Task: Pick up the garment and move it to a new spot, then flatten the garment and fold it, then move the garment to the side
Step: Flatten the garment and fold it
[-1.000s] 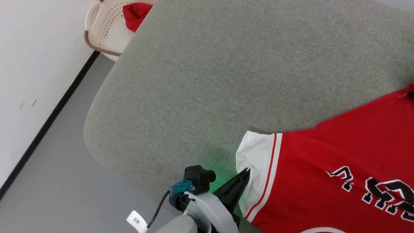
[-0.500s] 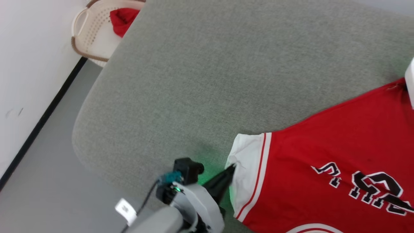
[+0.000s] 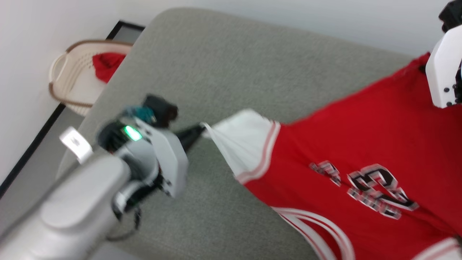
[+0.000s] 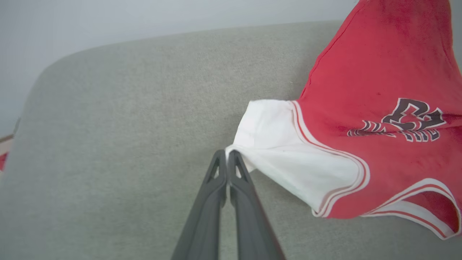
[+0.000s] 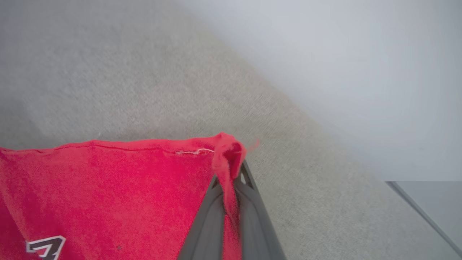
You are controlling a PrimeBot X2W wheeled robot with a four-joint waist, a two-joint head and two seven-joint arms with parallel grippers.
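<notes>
Left jaws closed, pinching the outer edge of the white sleeve (image 4: 281, 144) of the garment (image 3: 343, 137). In the left wrist view my two fingers meet with the sleeve tip caught between them. Right jaws closed too, clamped on a bunched red hem corner (image 5: 229, 151); the cloth drapes down over my fingers in the right wrist view. The garment is spread between my two grips above the grey padded surface (image 3: 223, 72), sleeve end toward my left, hem corner up at the far right by my white right wrist housing (image 3: 442, 68). The sleeve looks pulled clear of the surface; I cannot tell whether the lower red part touches it. Numerals (image 3: 375, 191) face up, black with white outline. The head view is blurred. A cream basket (image 3: 72, 83) sits on the floor off the surface's far left corner, by the wall, with a small red cloth (image 3: 104, 66) in it.
</notes>
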